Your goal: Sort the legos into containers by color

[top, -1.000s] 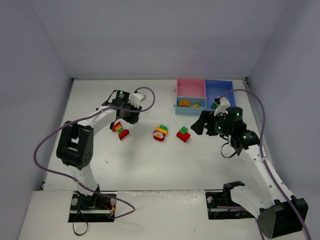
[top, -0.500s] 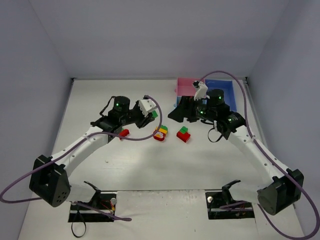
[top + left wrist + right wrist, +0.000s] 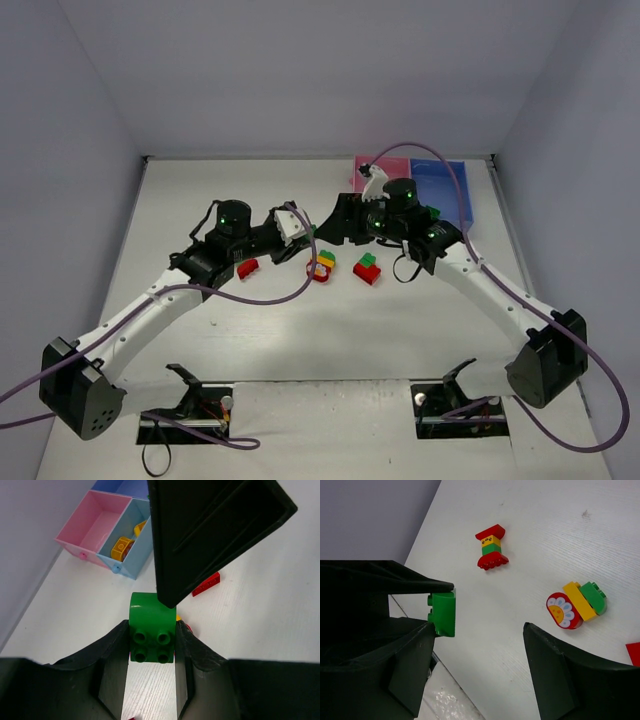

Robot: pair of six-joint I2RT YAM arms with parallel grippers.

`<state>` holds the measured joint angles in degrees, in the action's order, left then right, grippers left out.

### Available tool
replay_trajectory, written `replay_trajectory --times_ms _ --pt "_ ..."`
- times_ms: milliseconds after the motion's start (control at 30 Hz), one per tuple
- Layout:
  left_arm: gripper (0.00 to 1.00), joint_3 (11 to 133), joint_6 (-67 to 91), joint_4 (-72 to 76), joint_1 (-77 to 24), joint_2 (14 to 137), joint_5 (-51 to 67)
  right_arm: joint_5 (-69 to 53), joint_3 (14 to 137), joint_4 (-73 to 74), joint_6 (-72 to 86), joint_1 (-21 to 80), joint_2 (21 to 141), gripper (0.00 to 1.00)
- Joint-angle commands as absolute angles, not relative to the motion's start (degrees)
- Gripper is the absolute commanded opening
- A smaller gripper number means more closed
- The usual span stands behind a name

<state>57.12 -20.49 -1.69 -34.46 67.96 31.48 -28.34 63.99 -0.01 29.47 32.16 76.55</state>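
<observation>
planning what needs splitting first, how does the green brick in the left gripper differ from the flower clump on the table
The green brick is a single one-colour piece; the flower clump is red, yellow and green pieces stuck together. The green brick is clamped in the shut left gripper, off the table; the flower clump lies loose on it, untouched. Shared: both include green, and neither is in the trays.

White arm links [image 3: 150,305]; black joints [image 3: 75,388]; purple cables [image 3: 255,300]; green indicator lights [image 3: 224,217].
</observation>
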Motion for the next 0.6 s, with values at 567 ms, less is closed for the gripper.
replay_trajectory --times_ms 567 --pt "0.0 57.22 -21.8 1.49 -36.12 65.13 29.71 -26.72 66.71 -7.38 31.55 37.35 78.84 0.61"
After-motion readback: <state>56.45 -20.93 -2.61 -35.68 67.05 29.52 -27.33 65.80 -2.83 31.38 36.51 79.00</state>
